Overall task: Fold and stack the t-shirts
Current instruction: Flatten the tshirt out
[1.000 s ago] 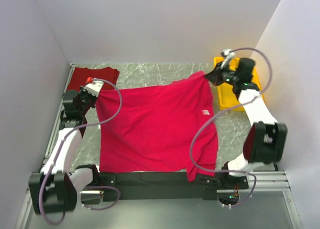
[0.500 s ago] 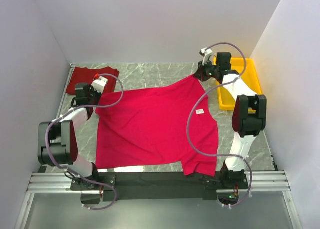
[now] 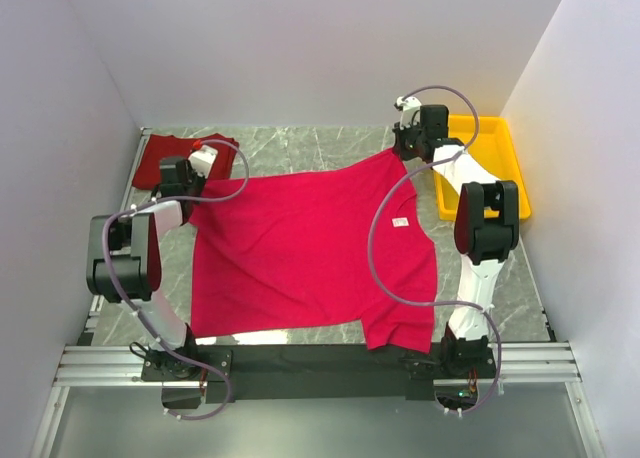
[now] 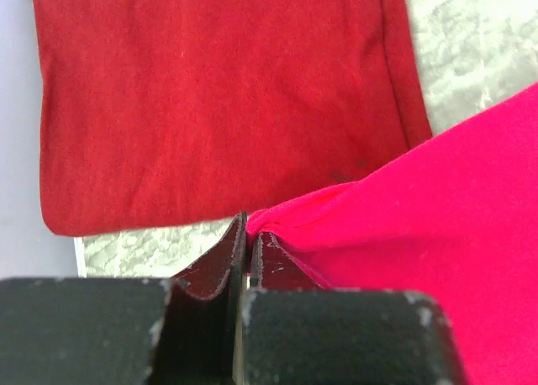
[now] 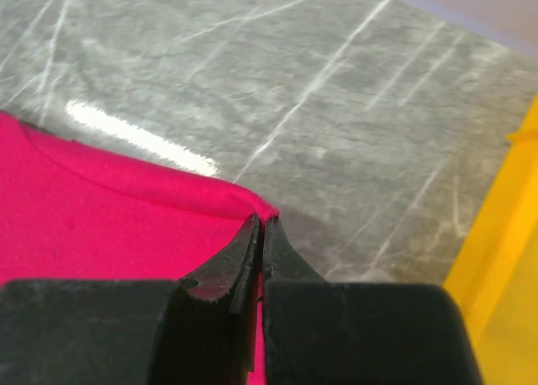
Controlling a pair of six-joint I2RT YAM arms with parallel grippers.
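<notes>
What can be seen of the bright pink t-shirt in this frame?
The bright pink t-shirt is soft, thin-looking cloth, spread mostly flat on the marble table, with slight wrinkles and a small white tag near its right side. The left end effector is shut on its far left corner, and the right end effector is shut on its far right corner. Its near right part reaches the black rail. The folded darker red t-shirt lies beyond the left corner.
</notes>
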